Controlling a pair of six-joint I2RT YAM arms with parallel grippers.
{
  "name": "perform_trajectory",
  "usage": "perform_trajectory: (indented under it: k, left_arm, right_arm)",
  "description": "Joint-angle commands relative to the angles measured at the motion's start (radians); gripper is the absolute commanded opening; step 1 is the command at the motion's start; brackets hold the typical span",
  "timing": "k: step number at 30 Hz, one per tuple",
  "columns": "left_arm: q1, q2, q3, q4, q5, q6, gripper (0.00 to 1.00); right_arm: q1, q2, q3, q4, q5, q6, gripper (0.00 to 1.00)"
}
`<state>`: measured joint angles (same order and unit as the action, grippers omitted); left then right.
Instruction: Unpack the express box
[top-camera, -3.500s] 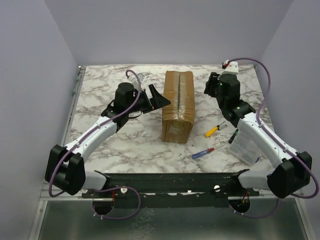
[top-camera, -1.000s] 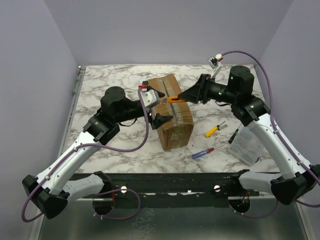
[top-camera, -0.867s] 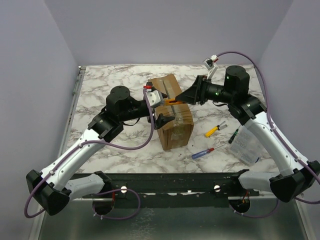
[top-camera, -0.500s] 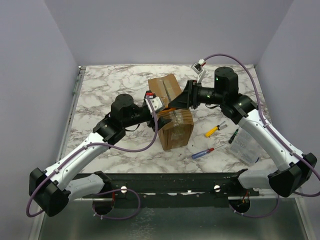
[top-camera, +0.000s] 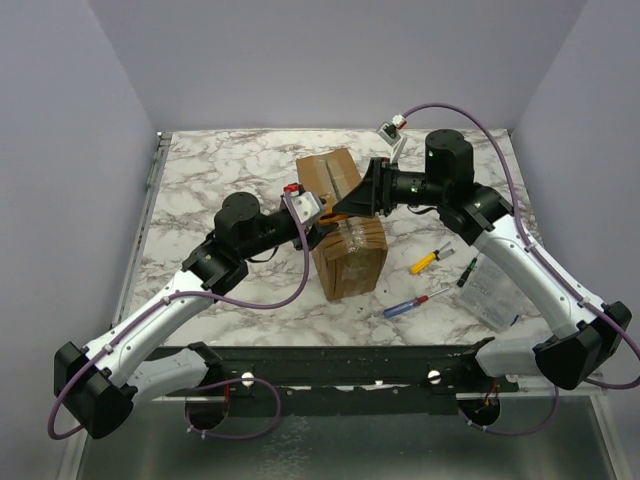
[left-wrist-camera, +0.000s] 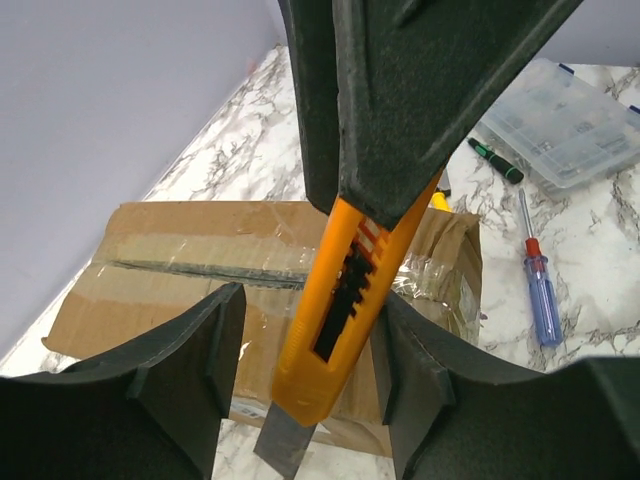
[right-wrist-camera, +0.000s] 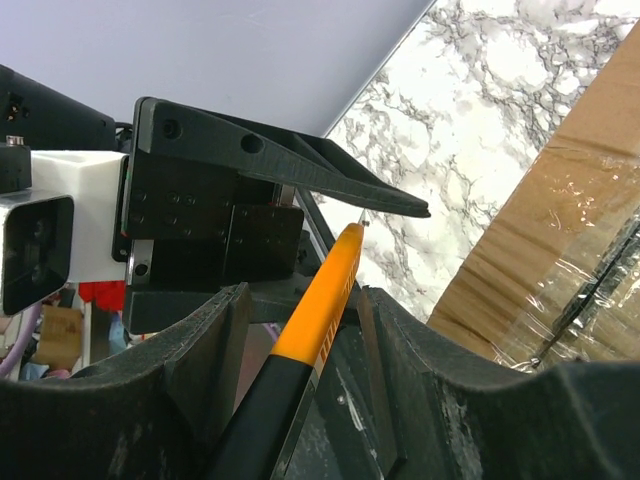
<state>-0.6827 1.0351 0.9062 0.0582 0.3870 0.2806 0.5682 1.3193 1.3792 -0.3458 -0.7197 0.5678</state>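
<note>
The express box (top-camera: 350, 250), brown cardboard with glossy tape, lies mid-table and also shows in the wrist views (left-wrist-camera: 190, 250) (right-wrist-camera: 560, 220). Above its top, my right gripper (top-camera: 352, 203) is shut on the rear of an orange utility knife (right-wrist-camera: 325, 290), whose black end sits between its fingers (right-wrist-camera: 200, 360). The knife's front and bare blade (left-wrist-camera: 340, 300) point into my left gripper (left-wrist-camera: 310, 310). That gripper (top-camera: 322, 215) stands open around the knife: its right finger (left-wrist-camera: 410, 380) is against the orange body, while a gap remains at the left finger (left-wrist-camera: 190, 370).
Right of the box lie a yellow screwdriver (top-camera: 428, 260), a red-and-blue one (top-camera: 410, 304) and a green-black one (top-camera: 467, 272). A clear plastic case (top-camera: 495, 290) sits near the right edge. Purple cables loop from both arms.
My right arm has carried the knife leftward over the box. My left gripper has come up to the knife's front and narrowed its jaws around it.
</note>
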Motion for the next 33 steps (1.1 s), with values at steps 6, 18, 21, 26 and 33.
perform_trajectory:
  k: [6, 18, 21, 26, 33]
  left_arm:
    - [-0.015, -0.037, -0.016, 0.030, 0.007, 0.003, 0.30]
    - [-0.029, -0.039, -0.036, 0.032, -0.080, 0.020, 0.00]
    - [-0.033, -0.040, -0.039, 0.034, -0.102, 0.018, 0.00]
    - [-0.033, -0.032, -0.033, 0.049, -0.153, -0.011, 0.00]
    - [-0.034, -0.017, -0.029, 0.067, -0.161, -0.044, 0.00]
  right_arm:
    - [0.014, 0.033, 0.036, 0.011, -0.019, -0.003, 0.01]
    - [0.013, -0.005, 0.072, 0.021, 0.317, 0.025, 1.00]
    - [0.013, -0.086, -0.009, 0.099, 0.399, 0.032, 1.00]
    - [0.013, -0.231, -0.215, 0.313, 0.417, 0.128, 1.00]
    - [0.015, -0.166, -0.231, 0.413, 0.282, 0.189, 0.98]
